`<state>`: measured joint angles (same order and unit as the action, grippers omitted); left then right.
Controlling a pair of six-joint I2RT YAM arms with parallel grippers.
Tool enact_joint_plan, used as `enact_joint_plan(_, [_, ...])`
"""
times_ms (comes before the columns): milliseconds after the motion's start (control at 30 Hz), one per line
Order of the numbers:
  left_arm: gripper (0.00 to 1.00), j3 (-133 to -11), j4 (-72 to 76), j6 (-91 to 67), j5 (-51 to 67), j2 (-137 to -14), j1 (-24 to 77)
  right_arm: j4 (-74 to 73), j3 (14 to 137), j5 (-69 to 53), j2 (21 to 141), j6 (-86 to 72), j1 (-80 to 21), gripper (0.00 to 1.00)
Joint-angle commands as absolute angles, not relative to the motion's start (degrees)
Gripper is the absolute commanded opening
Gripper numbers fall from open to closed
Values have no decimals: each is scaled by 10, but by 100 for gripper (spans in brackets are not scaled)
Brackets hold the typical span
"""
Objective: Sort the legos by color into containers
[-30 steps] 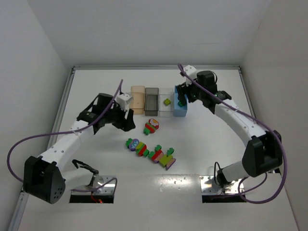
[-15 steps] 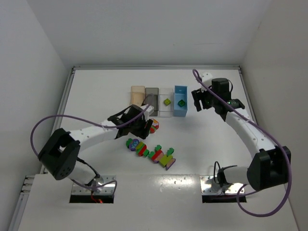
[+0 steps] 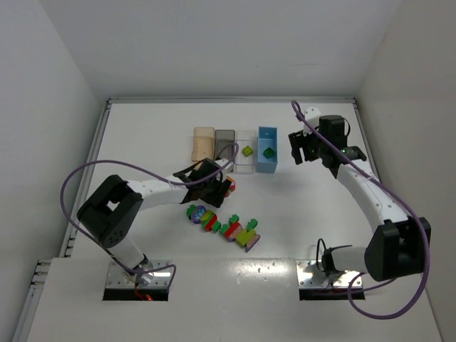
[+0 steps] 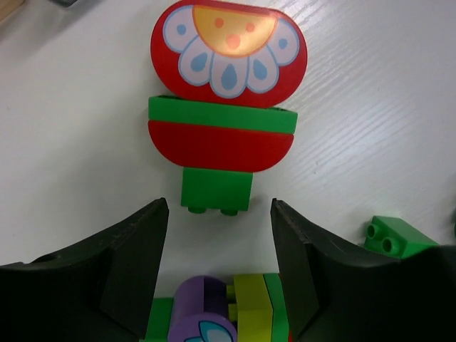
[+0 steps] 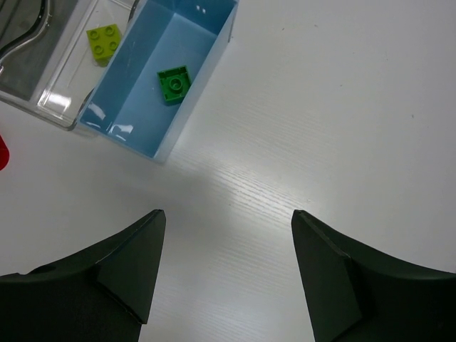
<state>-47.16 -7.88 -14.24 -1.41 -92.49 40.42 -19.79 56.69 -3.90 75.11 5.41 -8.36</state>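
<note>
A cluster of red and green legos with a flower face lies on the table just ahead of my open, empty left gripper; in the top view the gripper hovers over the cluster. A row of joined legos lies nearer, with its purple brick and lime brick below my fingers. The tan, dark grey, clear and light blue containers stand in a row. A green brick lies in the blue one, a lime brick in the clear one. My right gripper is open and empty, right of the blue bin.
A loose green brick lies right of my left fingers. The left arm's purple cable loops above the table's left half. White walls close in the table on three sides. The right gripper hangs over bare table.
The right gripper has drawn back to the right. The left gripper has swung right and come down over the flower cluster.
</note>
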Motion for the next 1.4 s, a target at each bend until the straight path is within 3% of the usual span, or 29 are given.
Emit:
enact_joint_plan(0, [65,-498,-37,-140,-17,-939,410,-190,575,-52,758,51,-77,72])
enact_joint_plan(267, [64,-504,-18,-129,-22,-957,410,-195,580,-62,763,51,-72,72])
enact_joint_plan(367, [56,-504,-13,-124,-22,-957,410,-195,580,-69,763,51,-72,72])
enact_joint_plan(533, [31,-499,-7,-108,-17,-957,410,-190,580,-80,773,51,-72,72])
enact_joint_plan(667, [26,-483,-7,-102,-11,-936,410,-196,580,-122,780,40,-72,72])
enact_joint_plan(833, [25,-439,-20,-57,11,-853,410,-214,600,-264,809,-29,-72,73])
enact_joint_plan(1100, [24,-387,-25,-16,36,-672,451,-98,583,-481,866,-222,-91,78])
enact_joint_plan(1367, [24,-392,-31,-4,12,-653,483,-11,590,-595,903,-337,-127,78])
